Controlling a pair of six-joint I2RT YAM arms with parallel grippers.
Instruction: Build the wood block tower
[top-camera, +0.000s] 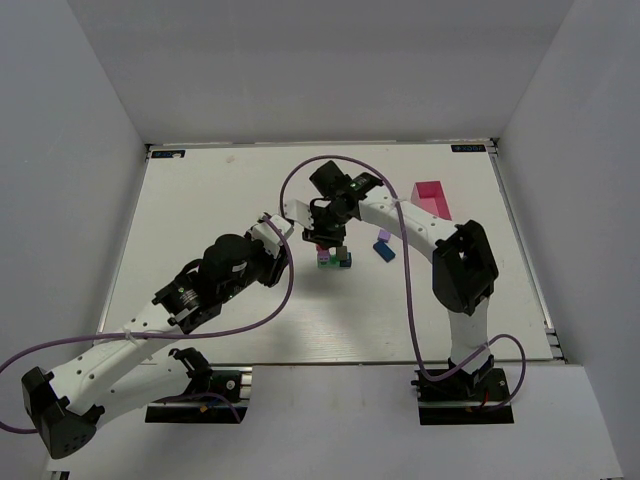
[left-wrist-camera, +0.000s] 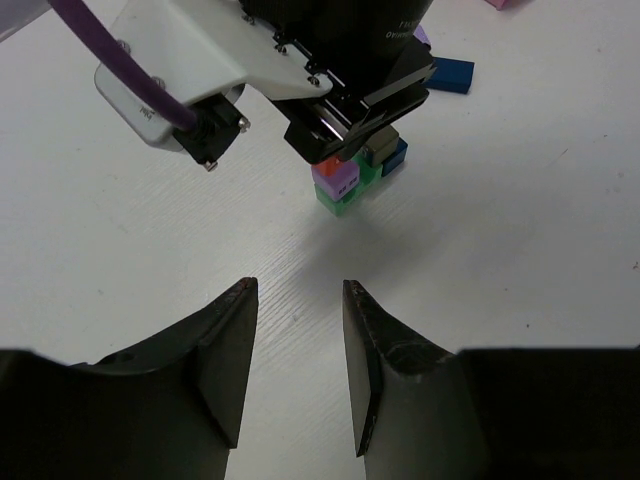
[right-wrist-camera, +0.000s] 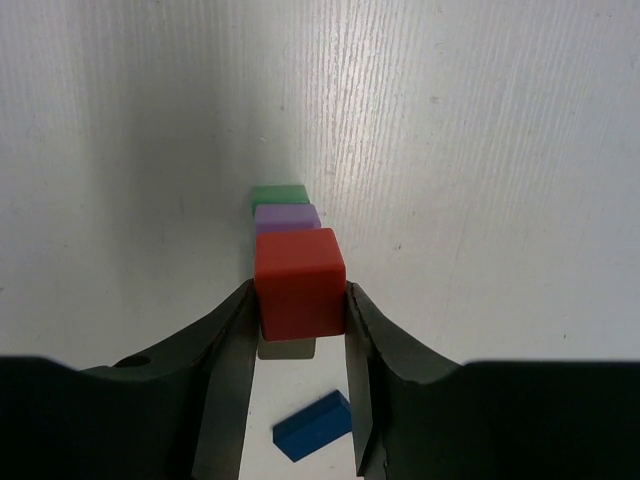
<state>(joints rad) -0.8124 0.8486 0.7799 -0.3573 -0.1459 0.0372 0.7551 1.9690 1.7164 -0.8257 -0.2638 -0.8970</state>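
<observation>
White tabletop (top-camera: 200, 210), grey walls (top-camera: 60, 150): the right gripper (right-wrist-camera: 298, 292) pinches a small red wooden cube (right-wrist-camera: 300, 278) directly over the tiny painted wood block tower (left-wrist-camera: 340, 185), and the left gripper (left-wrist-camera: 297, 287) hangs open and empty just short of it. A skewed release or a finger brushing the cubes beneath could topple the stack. An open pink rectangular box (top-camera: 432, 197) lies well beyond the right gripper.

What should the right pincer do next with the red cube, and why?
Probably lower the right pincer a little, so the red cube settles on the purple cube. The pincer is shut on the red cube just over the purple one, and I cannot tell that it rests there yet.
</observation>
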